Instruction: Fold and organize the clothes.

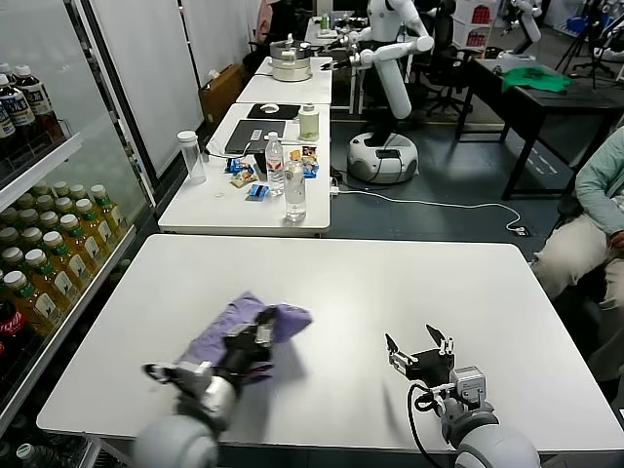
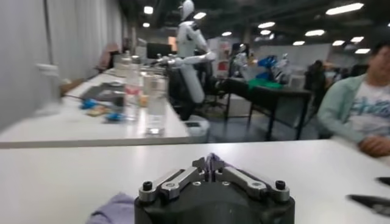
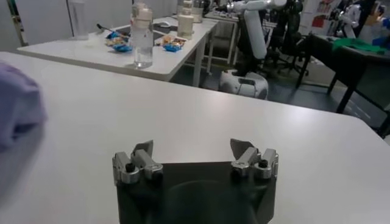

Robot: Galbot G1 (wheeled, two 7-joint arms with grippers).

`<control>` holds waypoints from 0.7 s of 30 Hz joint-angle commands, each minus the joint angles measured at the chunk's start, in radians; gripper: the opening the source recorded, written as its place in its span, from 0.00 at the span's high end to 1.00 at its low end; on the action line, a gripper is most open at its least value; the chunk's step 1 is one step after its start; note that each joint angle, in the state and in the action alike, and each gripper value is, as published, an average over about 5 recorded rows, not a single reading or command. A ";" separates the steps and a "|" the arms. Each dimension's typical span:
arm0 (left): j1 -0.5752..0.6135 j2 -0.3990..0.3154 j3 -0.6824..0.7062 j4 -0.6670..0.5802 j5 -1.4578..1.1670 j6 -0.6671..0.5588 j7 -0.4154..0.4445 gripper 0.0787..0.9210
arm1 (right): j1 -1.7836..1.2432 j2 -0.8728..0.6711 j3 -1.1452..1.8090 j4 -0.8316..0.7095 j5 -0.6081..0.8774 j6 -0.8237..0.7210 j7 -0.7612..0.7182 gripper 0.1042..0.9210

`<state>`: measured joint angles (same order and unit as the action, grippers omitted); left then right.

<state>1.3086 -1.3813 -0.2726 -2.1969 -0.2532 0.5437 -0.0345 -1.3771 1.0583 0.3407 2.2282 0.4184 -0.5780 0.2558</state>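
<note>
At the near edge of a white table (image 1: 390,283), the robot's left gripper (image 1: 255,343) is clenched on a bunched lavender T-shirt (image 1: 239,327), a fold of the cloth pinched between its closed fingers (image 2: 210,164); the shirt is held crumpled at least partly off the tabletop toward the robot's left, touching the gripper. To the right and well apart from the shirt, the right gripper (image 1: 419,347) sits low over the bare tabletop with its jaws spread wide and nothing between them, its fingertips (image 3: 143,149) clear of the surface. Behind the table, a second white table (image 1: 214,200) carries a clear plastic bottle (image 1: 295,190) holding clear liquid, a lidded translucent jar (image 1: 192,156) and small blue-wrapped packets (image 1: 255,190). At the left, glass-fronted shelves (image 1: 58,175) hold rows of bottled drinks (image 1: 49,253). Farther back stands a white humanoid robot (image 1: 390,68), and a bright green cloth (image 1: 534,78) lies on a dark desk (image 1: 526,107).
</note>
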 commanded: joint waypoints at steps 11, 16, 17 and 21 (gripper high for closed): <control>-0.036 0.108 -0.151 -0.131 0.166 -0.147 0.016 0.46 | 0.076 -0.006 -0.069 -0.026 0.066 0.000 -0.011 0.12; -0.015 0.160 -0.284 -0.088 0.165 -0.199 0.017 0.29 | 0.124 0.037 -0.181 -0.016 0.275 -0.001 0.026 0.12; -0.010 0.161 -0.287 -0.084 0.165 -0.202 0.016 0.25 | 0.135 0.048 -0.207 -0.016 0.314 -0.001 0.042 0.12; 0.013 0.141 -0.263 -0.073 0.182 -0.219 0.017 0.14 | 0.181 0.100 -0.293 -0.055 0.450 -0.001 0.156 0.12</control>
<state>1.2929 -1.3154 -0.3837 -2.2586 -0.1110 0.3955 -0.0286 -1.2851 1.0824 0.2325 2.2119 0.5712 -0.5789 0.2760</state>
